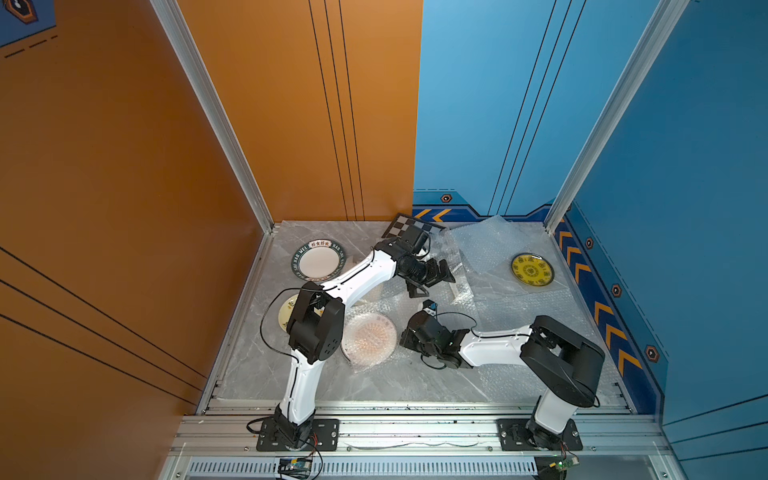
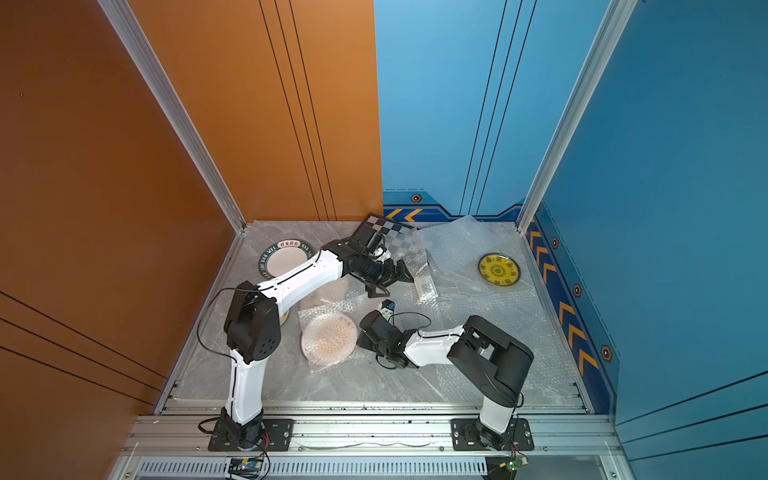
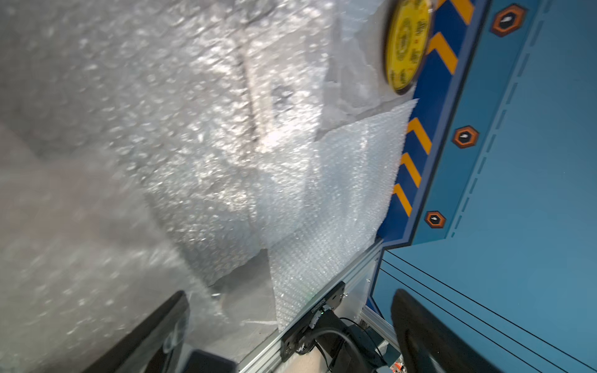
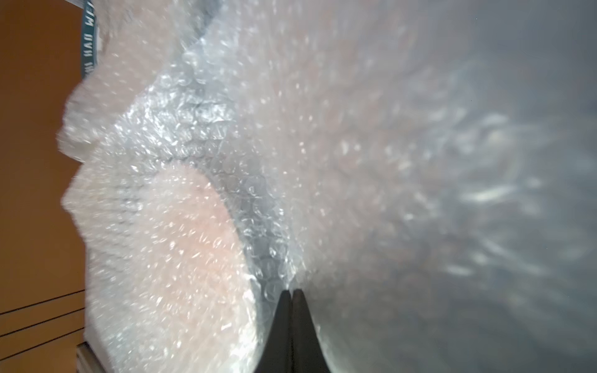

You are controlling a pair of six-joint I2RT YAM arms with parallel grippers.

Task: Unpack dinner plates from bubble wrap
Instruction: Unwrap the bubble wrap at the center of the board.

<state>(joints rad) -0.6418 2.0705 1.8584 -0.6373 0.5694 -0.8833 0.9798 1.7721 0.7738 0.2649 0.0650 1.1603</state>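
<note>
Four dinner plates are in sight on the grey marble table in both top views. At the centre, the orange sunburst plate lies flat under a sheet of bubble wrap, its pattern showing faintly through the bubbles. The right gripper reaches in low from that plate's right side, its jaws pressed together on a fold of the sheet. In the right wrist view the wrap puckers where the black fingertips meet.

The left gripper hangs over the crumpled wrap farther back, jaws spread wide apart and turned toward the right-hand wall.

The green-lettered plate sits bare at the back left. The yellow dark-patterned plate rests on a loose clear sheet near the right wall, well apart from both arms. A cream plate is mostly hidden behind the left arm's elbow.

More wrap covers much of the table's right half. A black-and-grey checkerboard lies at the back edge, one corner under the wrap.
</note>
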